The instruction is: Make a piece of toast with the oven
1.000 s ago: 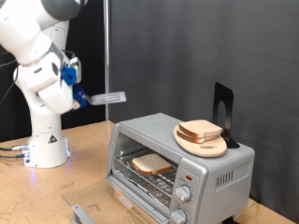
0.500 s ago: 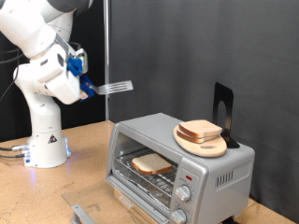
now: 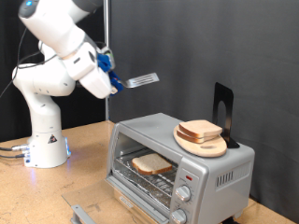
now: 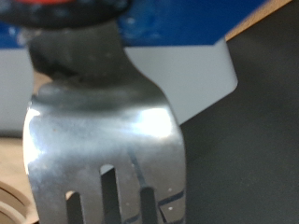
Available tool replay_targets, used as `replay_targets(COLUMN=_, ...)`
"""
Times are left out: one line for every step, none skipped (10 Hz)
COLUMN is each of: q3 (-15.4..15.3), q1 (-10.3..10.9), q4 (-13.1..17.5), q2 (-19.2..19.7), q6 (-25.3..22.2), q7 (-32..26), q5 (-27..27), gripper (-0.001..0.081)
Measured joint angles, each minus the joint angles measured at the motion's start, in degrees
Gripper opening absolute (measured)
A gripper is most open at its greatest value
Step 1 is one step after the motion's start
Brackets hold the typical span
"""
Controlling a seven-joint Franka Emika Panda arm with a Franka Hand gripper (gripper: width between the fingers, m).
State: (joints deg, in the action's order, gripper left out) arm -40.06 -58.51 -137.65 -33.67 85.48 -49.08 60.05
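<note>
Hovering above the oven (image 3: pixel 177 159), the gripper (image 3: pixel 114 82) has its fingers clenched on a metal spatula (image 3: pixel 142 81). One piece of toast (image 3: pixel 149 165) lies on the rack inside: light, soft, crumbly, best lifted from underneath.

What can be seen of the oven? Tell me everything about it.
The oven is a small silver-grey countertop toaster oven on the wooden table. Its door hangs open, and a slice of bread lies on the wire rack inside. Round knobs run down its front on the exterior view's right. A round wooden board with more bread rests on its top.
</note>
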Motion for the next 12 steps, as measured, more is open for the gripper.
replay_targets(q3=-1.1, q1=1.2, q4=-1.17, q2=-2.03, q6=1.14, q7=1.07, q5=2.29, gripper=0.0269)
replay_targets(q3=-2.31, q1=2.41, q4=-2.03, q2=-3.89, q6=2.02, q7=2.33, q5=4.53, gripper=0.0269)
replay_targets(q3=-3.68, q1=3.62, q4=-2.65, q2=-5.59, q6=3.24, q7=3.75, q5=6.6, gripper=0.0269)
replay_targets(q3=-5.17, q1=4.53, q4=-3.05, q2=-7.08, q6=4.63, q7=5.01, q5=8.13, gripper=0.0269)
replay_targets(q3=-6.77, q1=5.08, q4=-3.35, q2=-8.24, q6=6.27, q7=5.9, q5=9.36, gripper=0.0269)
replay_targets(q3=-8.45, q1=5.21, q4=-3.61, q2=-9.01, q6=7.83, q7=6.58, q5=9.97, gripper=0.0269)
replay_targets(q3=-10.32, q1=5.22, q4=-3.82, q2=-9.34, q6=9.56, q7=7.07, q5=10.24, gripper=0.0269)
replay_targets(q3=-12.17, q1=5.21, q4=-4.13, q2=-9.35, q6=11.37, q7=7.18, q5=10.58, gripper=0.0269)
replay_targets(q3=-13.93, q1=5.17, q4=-4.63, q2=-9.34, q6=13.17, q7=7.18, q5=11.2, gripper=0.0269)
replay_targets(q3=-15.51, q1=5.13, q4=-5.2, q2=-9.31, q6=14.76, q7=7.18, q5=11.85, gripper=0.0269)
replay_targets(q3=-16.73, q1=5.05, q4=-5.68, q2=-9.29, q6=15.8, q7=7.18, q5=12.43, gripper=0.0269)
replay_targets(q3=-17.53, q1=5.0, q4=-6.08, q2=-9.26, q6=16.5, q7=7.12, q5=12.85, gripper=0.0269)
